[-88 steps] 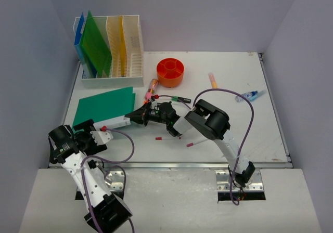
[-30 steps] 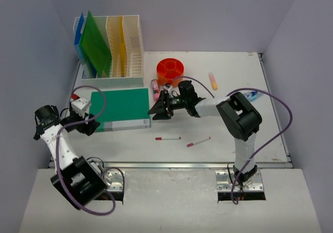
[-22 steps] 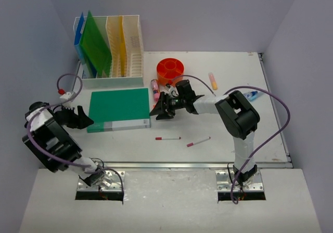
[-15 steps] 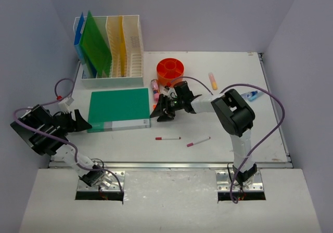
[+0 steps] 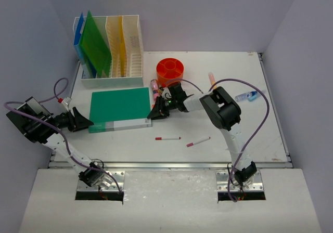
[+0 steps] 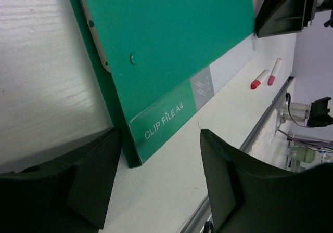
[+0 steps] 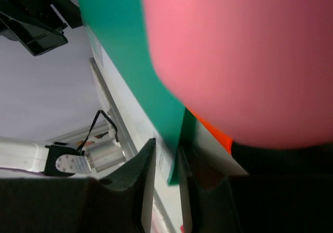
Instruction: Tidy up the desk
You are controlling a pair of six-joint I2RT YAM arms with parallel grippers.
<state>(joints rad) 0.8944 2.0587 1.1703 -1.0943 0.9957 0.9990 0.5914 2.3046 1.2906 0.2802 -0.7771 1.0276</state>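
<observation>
Green is the folder (image 5: 117, 105) that lies flat on the left half of the desk (image 5: 250, 124). The words "CLIP FILE A4" are printed near its near edge. The desk is the white top that fills the middle of the overhead view, between pale lavender walls, and a metal rail runs along its near edge.

We see the left gripper (image 5: 86, 123) low at the near left corner of the folder. Its jaws stand apart and hold nothing, and the corner lies just in front of the dark fingers (image 6: 93, 186).

The right gripper (image 5: 154, 113) is at the near right corner of the folder. In its wrist view the green edge stands between the two narrow jaws, but we cannot tell if they press on it. A pink blur covers much of that view.

Far left stands a white rack (image 5: 132, 51) with blue, green and yellow sheets. An orange round box (image 5: 170, 72) sits right of it, and a pink marker (image 5: 154, 86) lies near the right gripper. Two red-tipped pens (image 5: 167, 138) lie near the rail.
</observation>
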